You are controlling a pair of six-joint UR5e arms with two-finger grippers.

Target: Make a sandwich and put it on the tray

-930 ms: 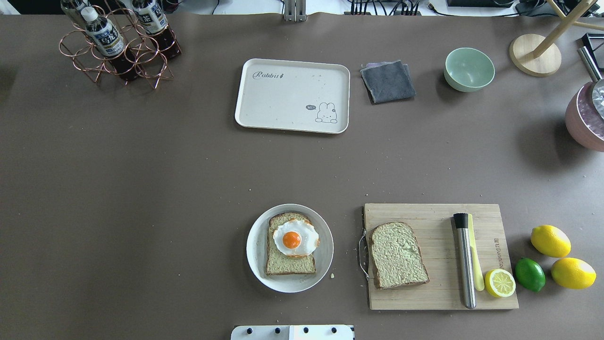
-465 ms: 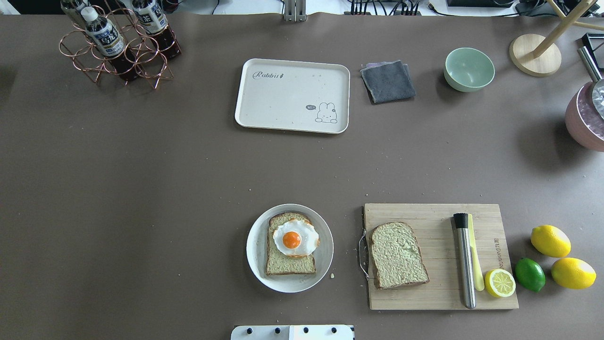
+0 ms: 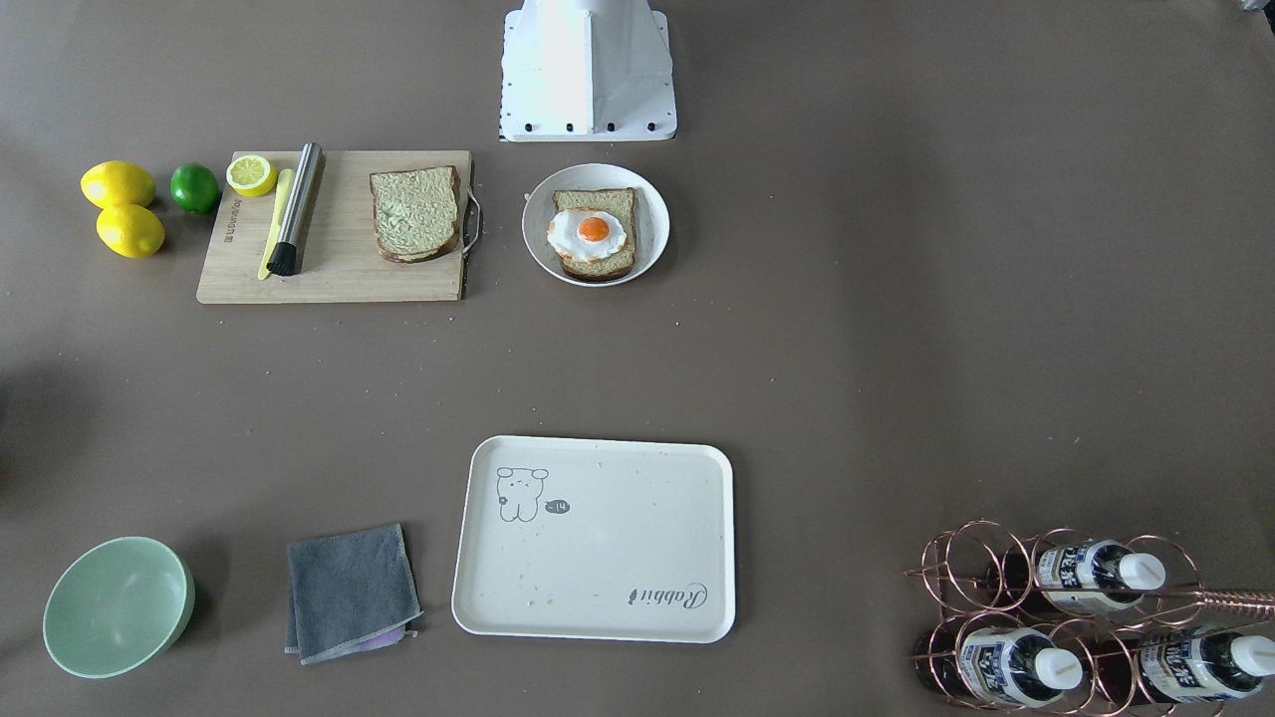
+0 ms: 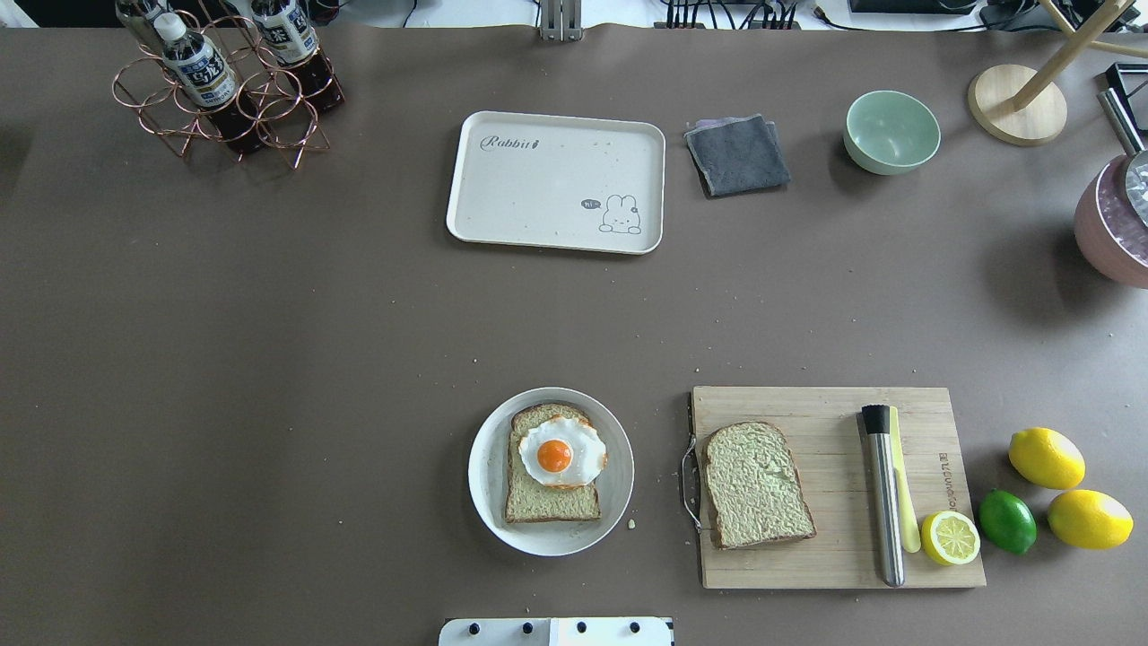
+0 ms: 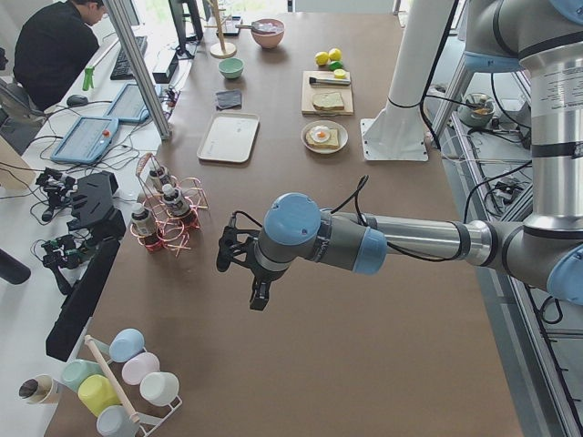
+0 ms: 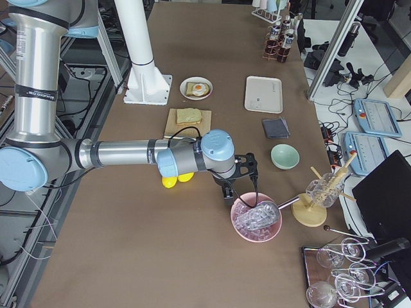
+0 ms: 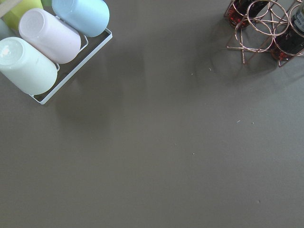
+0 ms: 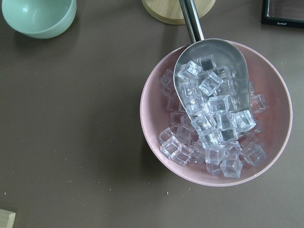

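One bread slice topped with a fried egg (image 4: 560, 451) lies on a round white plate (image 4: 489, 489), also in the front view (image 3: 595, 234). The other slice lies on a wooden cutting board (image 4: 834, 547), also in the front view (image 3: 415, 211). The cream tray (image 4: 538, 193) sits bare at the table's far middle, also in the front view (image 3: 618, 558). My left gripper (image 5: 223, 257) hovers near the bottle rack, far from the bread. My right gripper (image 6: 253, 168) hovers by the pink ice bowl. Both are open.
A copper rack of bottles (image 4: 224, 81) stands far left. A grey cloth (image 4: 737, 154) and a green bowl (image 4: 891, 132) lie right of the tray. A steel tool (image 4: 883, 493) and lemon half lie on the board; lemons and a lime (image 4: 1006, 520) sit by it. A pink ice bowl (image 8: 156, 118) holds a scoop.
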